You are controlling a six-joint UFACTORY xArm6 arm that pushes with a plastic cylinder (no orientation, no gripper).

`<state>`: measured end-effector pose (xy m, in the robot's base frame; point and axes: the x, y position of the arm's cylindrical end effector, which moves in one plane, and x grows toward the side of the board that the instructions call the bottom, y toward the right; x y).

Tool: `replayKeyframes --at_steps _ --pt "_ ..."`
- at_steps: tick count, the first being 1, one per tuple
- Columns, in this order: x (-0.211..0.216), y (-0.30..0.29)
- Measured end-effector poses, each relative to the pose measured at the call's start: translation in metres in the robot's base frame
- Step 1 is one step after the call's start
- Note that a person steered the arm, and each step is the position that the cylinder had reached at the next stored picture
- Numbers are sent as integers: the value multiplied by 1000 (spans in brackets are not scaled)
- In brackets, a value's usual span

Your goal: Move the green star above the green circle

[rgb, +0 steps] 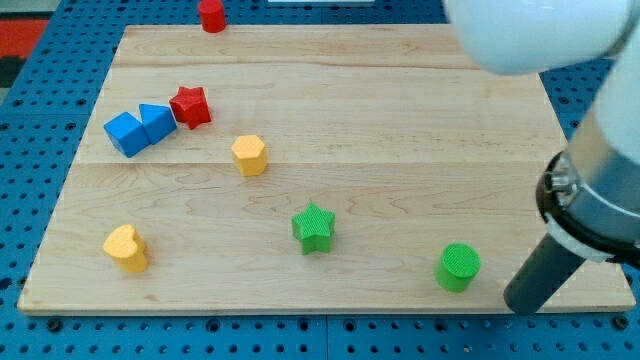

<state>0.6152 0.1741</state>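
The green star (314, 227) lies on the wooden board (400, 130) at the view's lower middle. The green circle, a short cylinder (458, 267), stands to the star's lower right, near the board's bottom edge. My tip (522, 304) is at the end of the dark rod at the view's bottom right, just right of the green circle and a small gap away from it. It is far from the green star.
A red star (190, 106) is next to the nearer of two blue blocks (138, 127) at the upper left. A yellow hexagon (249, 155) sits left of centre. A yellow heart (126, 248) lies at lower left. A red cylinder (211, 15) stands at the top edge.
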Motion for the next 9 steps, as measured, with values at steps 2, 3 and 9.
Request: replayKeyframes --at_steps 2,3,9 --pt "-11 -165" --pt "-30 -238" --pt "-108 -217"
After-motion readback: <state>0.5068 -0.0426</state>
